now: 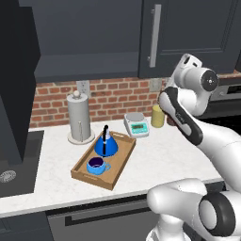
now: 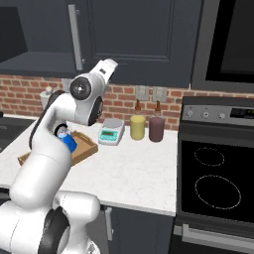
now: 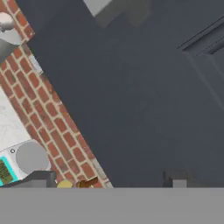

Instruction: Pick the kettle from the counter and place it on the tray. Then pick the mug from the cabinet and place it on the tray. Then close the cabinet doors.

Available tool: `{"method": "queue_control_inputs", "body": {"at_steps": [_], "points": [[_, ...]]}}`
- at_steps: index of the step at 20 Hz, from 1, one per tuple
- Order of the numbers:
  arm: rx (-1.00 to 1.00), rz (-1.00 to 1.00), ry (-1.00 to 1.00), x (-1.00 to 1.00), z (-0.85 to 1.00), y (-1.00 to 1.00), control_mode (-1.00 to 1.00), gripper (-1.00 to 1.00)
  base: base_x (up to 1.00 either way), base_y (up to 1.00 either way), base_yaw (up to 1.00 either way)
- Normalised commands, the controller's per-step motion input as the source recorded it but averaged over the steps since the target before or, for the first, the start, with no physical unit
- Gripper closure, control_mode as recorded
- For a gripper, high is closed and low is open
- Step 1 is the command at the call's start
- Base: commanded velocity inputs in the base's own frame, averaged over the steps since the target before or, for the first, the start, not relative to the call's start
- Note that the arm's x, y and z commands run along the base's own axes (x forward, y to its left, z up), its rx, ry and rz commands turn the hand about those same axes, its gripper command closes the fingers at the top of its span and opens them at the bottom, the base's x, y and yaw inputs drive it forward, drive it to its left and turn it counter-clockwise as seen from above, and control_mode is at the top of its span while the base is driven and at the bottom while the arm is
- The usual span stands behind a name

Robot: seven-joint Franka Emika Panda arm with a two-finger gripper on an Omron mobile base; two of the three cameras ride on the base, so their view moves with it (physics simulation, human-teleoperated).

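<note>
The wooden tray [image 1: 91,180] lies on the white counter [image 1: 160,160]. On it stand the blue cone-shaped kettle [image 1: 105,145] and, nearer the front, the blue mug [image 1: 96,165]. Above, the cabinet [image 1: 89,70] is open on its left side. Its left door [image 1: 16,80] is swung out, while the right door [image 1: 193,33] with its silver handle [image 1: 154,35] lies flat. My arm is raised toward that right door. In the hand view my gripper [image 3: 108,181] is open, nothing between its fingertips [image 3: 41,179], and faces the dark door panel [image 3: 131,87].
A paper towel roll [image 1: 79,117], a kitchen scale [image 1: 136,124] and a yellow bottle [image 1: 157,116] stand along the brick wall, with a brown bottle [image 2: 156,128] beside it. A sink [image 1: 14,164] is at the left and a stove [image 2: 218,173] at the right.
</note>
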Motion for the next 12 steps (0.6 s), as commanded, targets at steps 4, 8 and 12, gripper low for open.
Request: {"method": "queue_control_inputs", "body": {"at_steps": [4, 8, 12], "points": [[0.03, 0.01, 0.00, -0.73, -0.12, 0.00, -1.00, -1.00, 0.00, 0.00, 0.00], [0.02, 0.00, 0.00, -0.76, 0.42, 0.00, -1.00, -1.00, 0.00, 0.00, 0.00], [0.00, 0.00, 0.09, -0.62, 0.56, 0.09, -1.00, -1.00, 0.00, 0.00, 0.00]]}}
